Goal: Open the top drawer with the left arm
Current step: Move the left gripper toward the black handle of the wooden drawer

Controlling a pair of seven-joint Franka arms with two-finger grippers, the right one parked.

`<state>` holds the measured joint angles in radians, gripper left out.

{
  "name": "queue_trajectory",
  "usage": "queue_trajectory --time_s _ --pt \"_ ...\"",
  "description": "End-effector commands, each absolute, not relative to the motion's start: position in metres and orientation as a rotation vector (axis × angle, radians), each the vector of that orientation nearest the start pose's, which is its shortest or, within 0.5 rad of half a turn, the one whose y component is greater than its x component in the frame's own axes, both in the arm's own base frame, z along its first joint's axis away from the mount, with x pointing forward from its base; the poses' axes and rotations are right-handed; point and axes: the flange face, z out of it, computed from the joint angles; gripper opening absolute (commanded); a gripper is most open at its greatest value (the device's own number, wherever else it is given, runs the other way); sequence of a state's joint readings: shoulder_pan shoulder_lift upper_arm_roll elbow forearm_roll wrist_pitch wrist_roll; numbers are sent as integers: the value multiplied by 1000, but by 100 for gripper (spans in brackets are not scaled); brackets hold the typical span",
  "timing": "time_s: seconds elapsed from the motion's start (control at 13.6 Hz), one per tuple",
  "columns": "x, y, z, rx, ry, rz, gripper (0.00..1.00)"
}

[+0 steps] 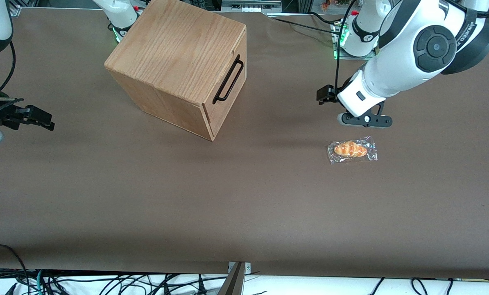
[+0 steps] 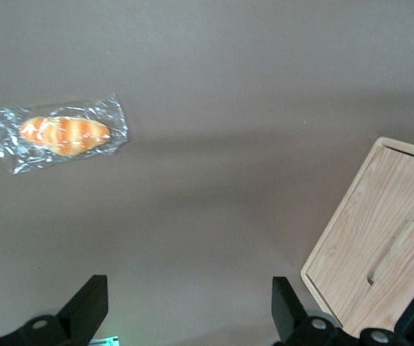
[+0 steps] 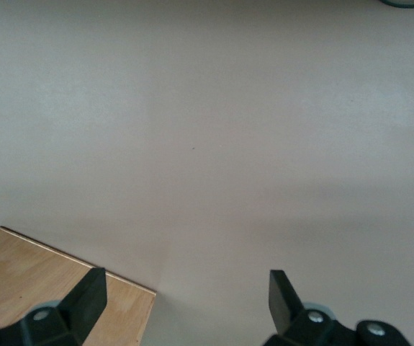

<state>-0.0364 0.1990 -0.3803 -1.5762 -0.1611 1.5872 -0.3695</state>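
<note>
Top drawer's (image 1: 227, 84) handle (image 1: 228, 78) lies toward the parked arm's end from our pincer (image 2: 189, 306), which hovers open, well apart.

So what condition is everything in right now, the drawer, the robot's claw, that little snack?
Top drawer: shut, flush with the cabinet front, handle untouched.
Left arm's gripper: open, holding nothing, hovering above the table between the cabinet and the bread.
Wrapped bread: sealed in clear plastic, lying flat on the table.
</note>
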Motion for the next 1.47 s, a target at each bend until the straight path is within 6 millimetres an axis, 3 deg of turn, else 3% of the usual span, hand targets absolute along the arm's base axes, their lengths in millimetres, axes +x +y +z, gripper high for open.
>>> queue_trajectory --time_s 0.0,0.15,0.52,0.66,0.88,1.4 --pt "542 -278 514 -3291 128 405 100" --pt "535 -304 508 -3296 195 392 100" --pt "525 -342 495 -3314 285 362 100" --pt "515 -366 492 -3320 342 339 100" --pt "497 -399 486 -3321 297 345 100" --pt "478 -444 461 -3358 373 381 100"
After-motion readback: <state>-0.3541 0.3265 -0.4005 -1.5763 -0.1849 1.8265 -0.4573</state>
